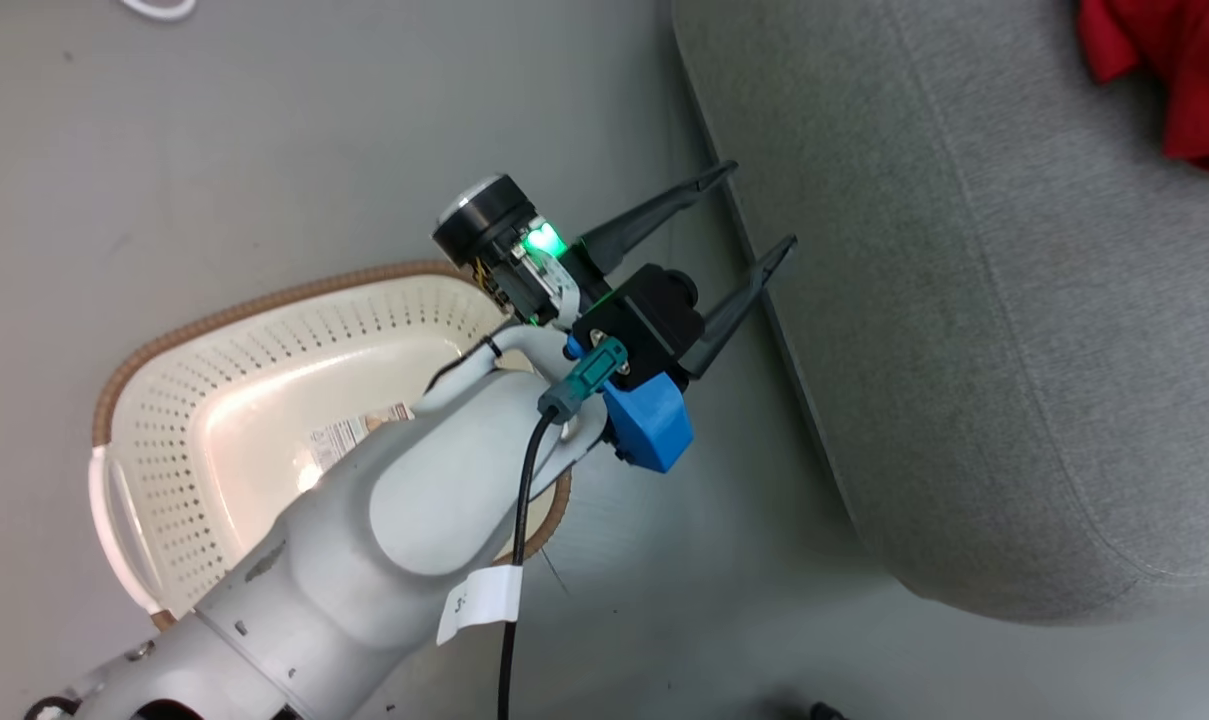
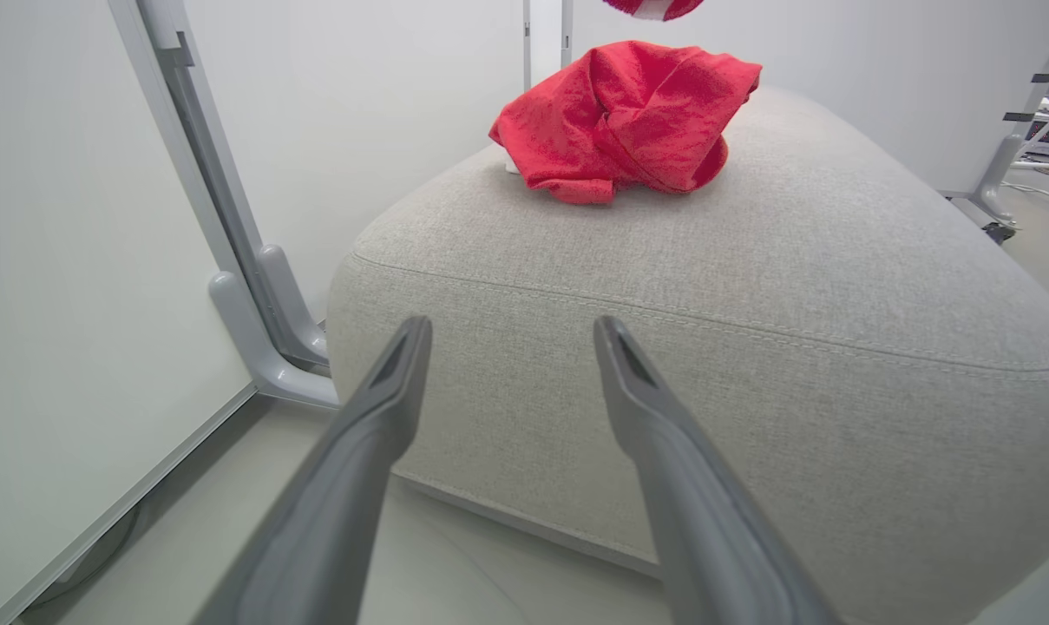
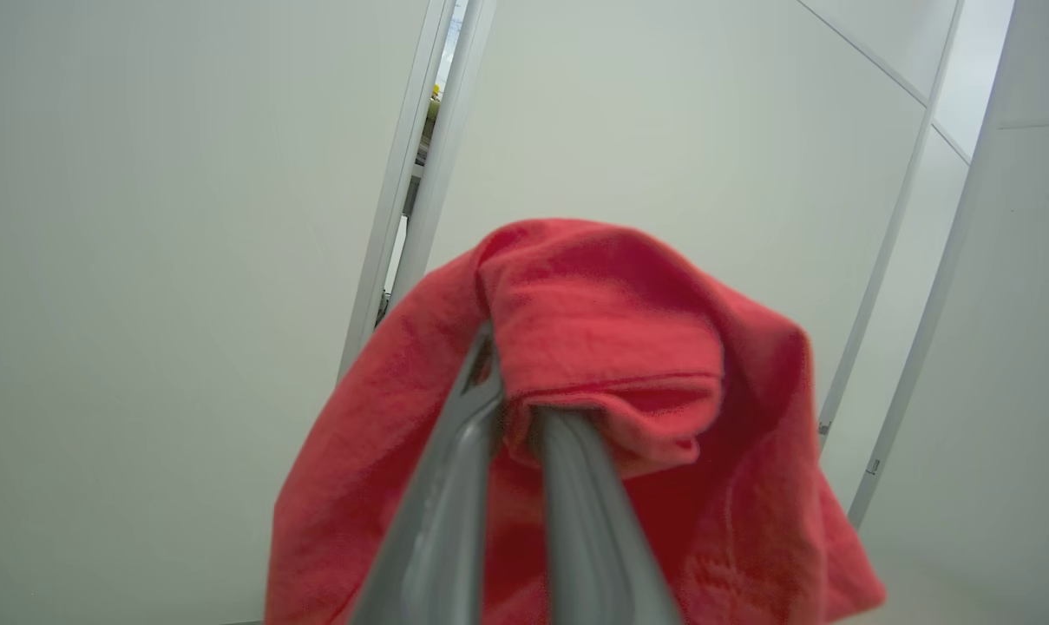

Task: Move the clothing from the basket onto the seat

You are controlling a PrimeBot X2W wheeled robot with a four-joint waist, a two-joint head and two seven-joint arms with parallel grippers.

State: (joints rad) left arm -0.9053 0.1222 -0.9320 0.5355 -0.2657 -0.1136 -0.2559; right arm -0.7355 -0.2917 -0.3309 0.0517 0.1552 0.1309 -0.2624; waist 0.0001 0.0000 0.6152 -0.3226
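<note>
While just beside the seat (image 1: 964,300) edge, left jaws apart over floor (image 1: 264,150).

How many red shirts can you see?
2. One red garment lies crumpled on the seat; a second garment hangs pinched in the right gripper. The left arm hides part of the basket, so more may be hidden.

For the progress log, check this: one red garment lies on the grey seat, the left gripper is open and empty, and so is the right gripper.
Wrong on the right gripper: the right wrist view shows it shut on a second red garment. The rest stands: one red garment lies on the grey seat, and the left gripper is open and empty.
</note>
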